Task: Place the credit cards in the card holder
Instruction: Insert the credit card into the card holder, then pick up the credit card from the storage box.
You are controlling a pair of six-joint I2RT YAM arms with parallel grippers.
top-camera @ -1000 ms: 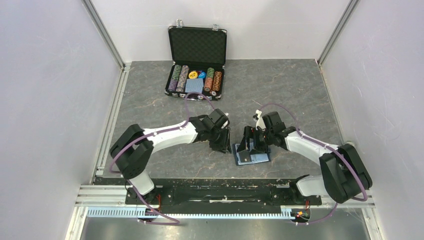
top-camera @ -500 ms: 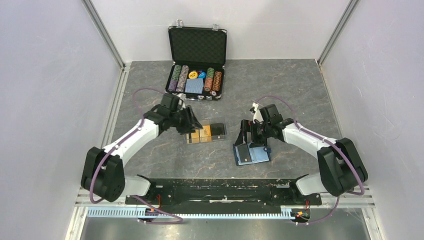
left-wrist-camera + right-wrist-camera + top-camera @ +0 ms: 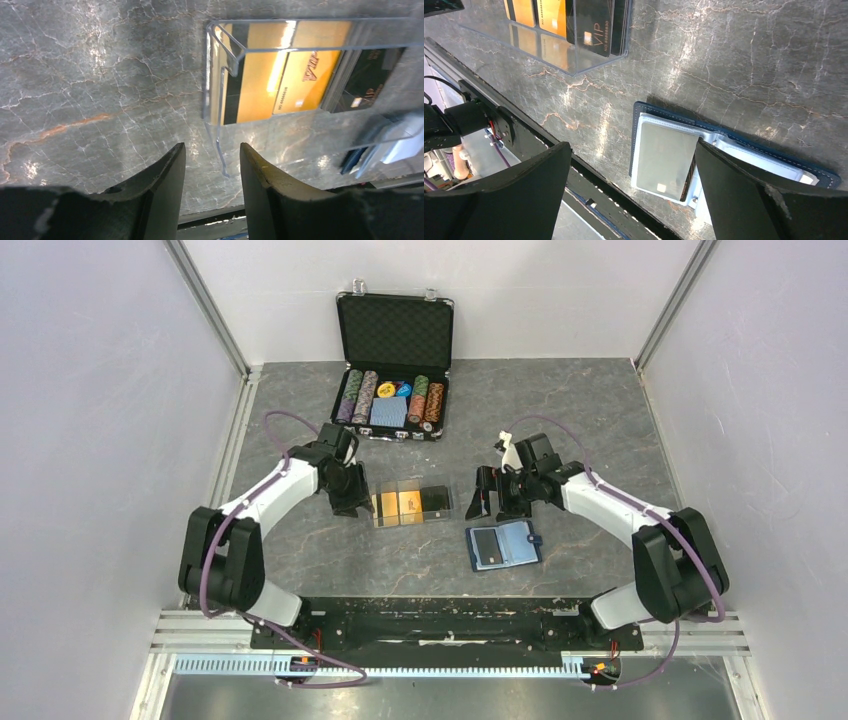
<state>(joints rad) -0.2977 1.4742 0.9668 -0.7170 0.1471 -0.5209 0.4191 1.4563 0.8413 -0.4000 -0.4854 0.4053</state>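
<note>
The navy card holder (image 3: 520, 545) lies open on the table, and a dark glossy credit card (image 3: 487, 548) rests on its left half. In the right wrist view that card (image 3: 664, 160) sits on the holder's (image 3: 744, 150) pale blue pockets. My right gripper (image 3: 490, 502) hovers just behind the holder, open wide and holding nothing (image 3: 633, 145). More credit cards, gold (image 3: 398, 505) and dark (image 3: 434, 500), lie in a clear tray (image 3: 378, 512). My left gripper (image 3: 350, 502) is open and empty (image 3: 212, 150) at the tray's left end (image 3: 215, 75), facing the gold cards (image 3: 300, 65).
An open black briefcase (image 3: 392, 335) with poker chips and a blue deck stands at the back. Grey walls close in the left, right and far sides. The black mounting rail (image 3: 430, 625) runs along the near edge.
My left arm swung away from the holder to the tray's left end. My right gripper opened wider and drew back from the holder, leaving the dark card lying on it.
</note>
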